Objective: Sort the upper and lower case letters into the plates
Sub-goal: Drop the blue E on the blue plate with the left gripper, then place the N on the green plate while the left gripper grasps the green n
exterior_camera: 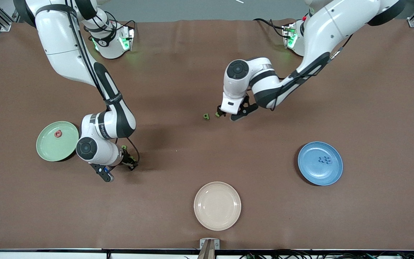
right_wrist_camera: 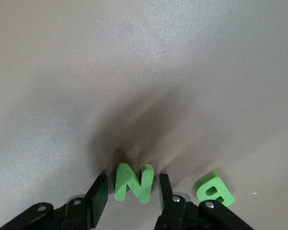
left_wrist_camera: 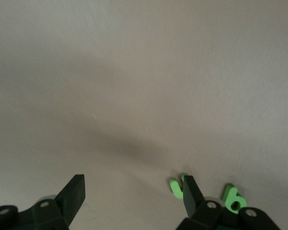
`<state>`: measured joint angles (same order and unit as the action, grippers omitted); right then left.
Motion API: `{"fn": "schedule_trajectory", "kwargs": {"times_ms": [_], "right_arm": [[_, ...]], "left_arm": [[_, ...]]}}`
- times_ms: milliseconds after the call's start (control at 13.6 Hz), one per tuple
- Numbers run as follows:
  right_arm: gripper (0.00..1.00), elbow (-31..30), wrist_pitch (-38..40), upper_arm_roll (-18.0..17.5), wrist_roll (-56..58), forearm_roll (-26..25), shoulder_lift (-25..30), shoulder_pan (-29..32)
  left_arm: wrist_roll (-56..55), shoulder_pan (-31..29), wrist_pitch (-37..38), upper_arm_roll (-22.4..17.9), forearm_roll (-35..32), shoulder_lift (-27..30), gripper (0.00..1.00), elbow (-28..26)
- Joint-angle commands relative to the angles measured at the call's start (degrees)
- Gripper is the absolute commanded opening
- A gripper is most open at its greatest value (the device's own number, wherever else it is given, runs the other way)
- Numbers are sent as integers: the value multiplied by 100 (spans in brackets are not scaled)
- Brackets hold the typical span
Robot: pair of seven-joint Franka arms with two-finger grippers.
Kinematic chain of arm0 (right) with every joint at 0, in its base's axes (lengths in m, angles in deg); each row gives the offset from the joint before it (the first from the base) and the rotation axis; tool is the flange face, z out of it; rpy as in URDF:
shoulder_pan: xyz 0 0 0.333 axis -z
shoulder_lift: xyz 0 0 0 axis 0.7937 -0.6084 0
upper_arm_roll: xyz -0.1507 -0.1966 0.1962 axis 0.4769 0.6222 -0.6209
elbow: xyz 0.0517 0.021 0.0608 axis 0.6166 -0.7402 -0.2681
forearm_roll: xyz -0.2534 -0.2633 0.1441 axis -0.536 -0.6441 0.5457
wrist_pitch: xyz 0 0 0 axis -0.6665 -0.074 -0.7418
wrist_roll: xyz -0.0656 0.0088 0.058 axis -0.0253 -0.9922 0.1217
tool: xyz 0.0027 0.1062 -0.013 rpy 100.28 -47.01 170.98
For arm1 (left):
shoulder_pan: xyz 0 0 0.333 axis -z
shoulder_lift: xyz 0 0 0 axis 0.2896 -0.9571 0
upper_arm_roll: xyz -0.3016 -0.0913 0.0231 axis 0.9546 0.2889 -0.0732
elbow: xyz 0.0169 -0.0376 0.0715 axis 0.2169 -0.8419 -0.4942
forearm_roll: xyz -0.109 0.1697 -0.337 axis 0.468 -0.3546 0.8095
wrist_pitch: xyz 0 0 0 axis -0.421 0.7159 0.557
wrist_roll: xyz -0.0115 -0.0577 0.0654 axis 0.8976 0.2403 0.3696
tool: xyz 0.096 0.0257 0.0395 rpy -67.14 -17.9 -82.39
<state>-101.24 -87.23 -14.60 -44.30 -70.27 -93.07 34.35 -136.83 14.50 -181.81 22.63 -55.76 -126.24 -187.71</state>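
Plates: green plate (exterior_camera: 56, 141) at the right arm's end of the surface, blue plate (exterior_camera: 320, 163) toward the left arm's end; right end effector (right_wrist_camera: 130, 191) open around green N (right_wrist_camera: 133, 182) beside the green plate. Left end effector (left_wrist_camera: 133, 196) spread apart mid-surface, one finger above a small green letter (left_wrist_camera: 175, 187).

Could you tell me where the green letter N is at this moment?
The green letter N stands between the right gripper's fingers in the right wrist view, beside the mint green plate at the right arm's end of the table, with another green letter next to it.
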Motion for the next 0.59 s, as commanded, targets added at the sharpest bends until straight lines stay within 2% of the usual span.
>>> {"fn": "schedule_trajectory", "kwargs": {"times_ms": [0, 294, 515], "right_arm": [[41, -106, -94, -3, 39, -162, 14, 69], [22, -97, -85, -12, 39, -180, 14, 60], [17, -45, 64, -3, 91, -180, 154, 86]], "left_arm": [[-869, 654, -427, -556, -129, -87, 76, 90], [-1505, 884, -516, -619, -120, -254, 74, 353], [-1865, 981, -525, -628, -120, -333, 68, 468]]}}
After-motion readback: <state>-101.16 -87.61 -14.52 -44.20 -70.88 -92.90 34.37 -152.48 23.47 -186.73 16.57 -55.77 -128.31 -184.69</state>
